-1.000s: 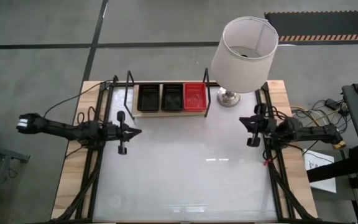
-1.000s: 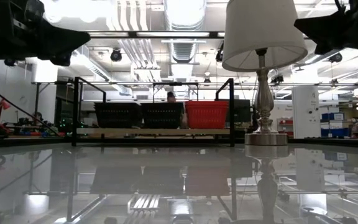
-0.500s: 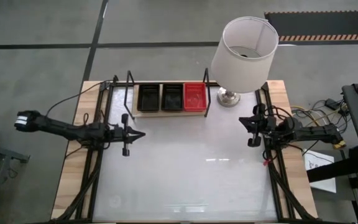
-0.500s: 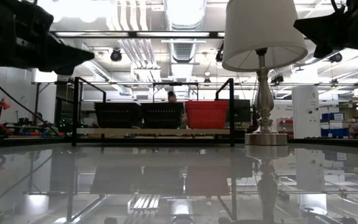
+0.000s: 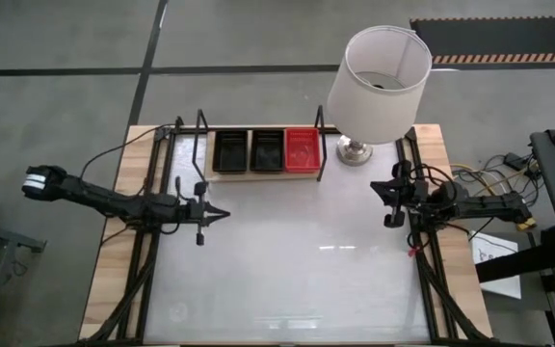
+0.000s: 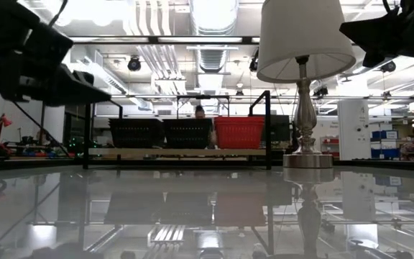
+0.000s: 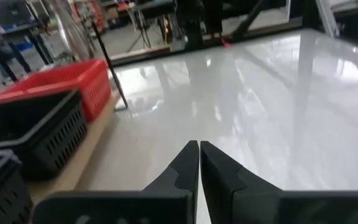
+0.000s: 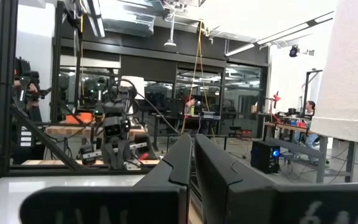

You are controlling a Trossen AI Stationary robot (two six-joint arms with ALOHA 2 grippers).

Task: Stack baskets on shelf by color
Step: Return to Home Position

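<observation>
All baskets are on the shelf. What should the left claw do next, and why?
Probably draw the left claw back toward its table edge: it is shut and empty, the baskets sit on the shelf, and the right claw waits aside.

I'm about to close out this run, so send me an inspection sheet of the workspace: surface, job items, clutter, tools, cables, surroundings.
Surface: white tabletop, glossy, mirroring the ceiling lights.
Job's things: shelf at the far edge carries a left black basket, a middle black basket and a red basket side by side; how many are nested in each cannot be told.
Clutter: lamp standing beside the shelf's right end.
Tools: left tool shut, over the table's left side, apart from the shelf; right tool shut, at the right edge.
Cables: wires lying off the right edge.
Surroundings: a person behind the shelf; hazard-striped mat on the floor.
</observation>
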